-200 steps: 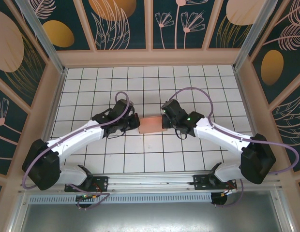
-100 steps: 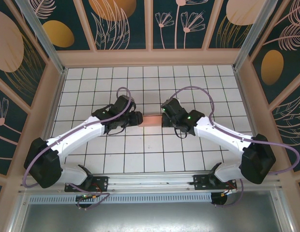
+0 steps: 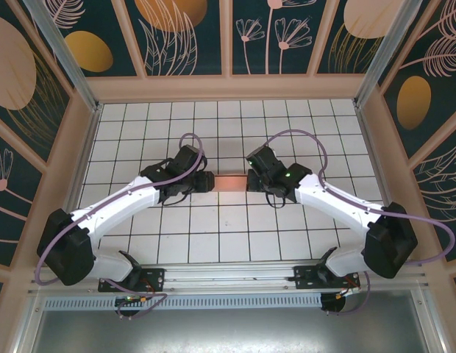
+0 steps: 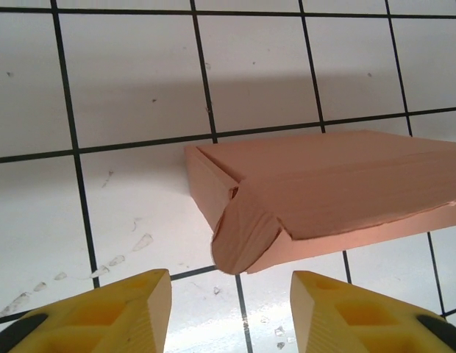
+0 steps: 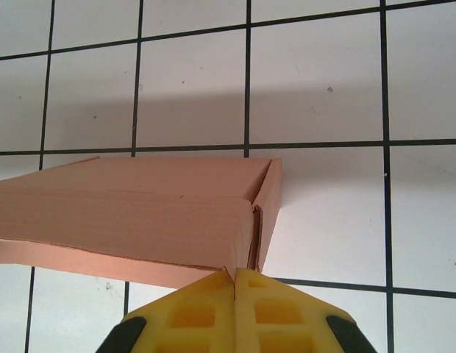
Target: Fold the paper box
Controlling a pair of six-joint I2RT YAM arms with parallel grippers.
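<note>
The paper box (image 3: 228, 182) is up off the white tiled table (image 3: 140, 125), right about the middle, and the two arms are reaching in at it from either side. The left gripper (image 3: 207, 181) is sitting at the box's left end with its yellow fingers (image 4: 125, 312) standing apart and nothing between them. Seen from that wrist, the box is just ahead of the gap. A rounded tab flap (image 4: 243, 235) is poking out of its near corner toward the fingers without touching them. The right gripper (image 3: 250, 180) is pressing in at the opposite end, its fingers closed tight together and their tips touching the box's near corner edge. A sliver of card is being pinched between them.
</note>
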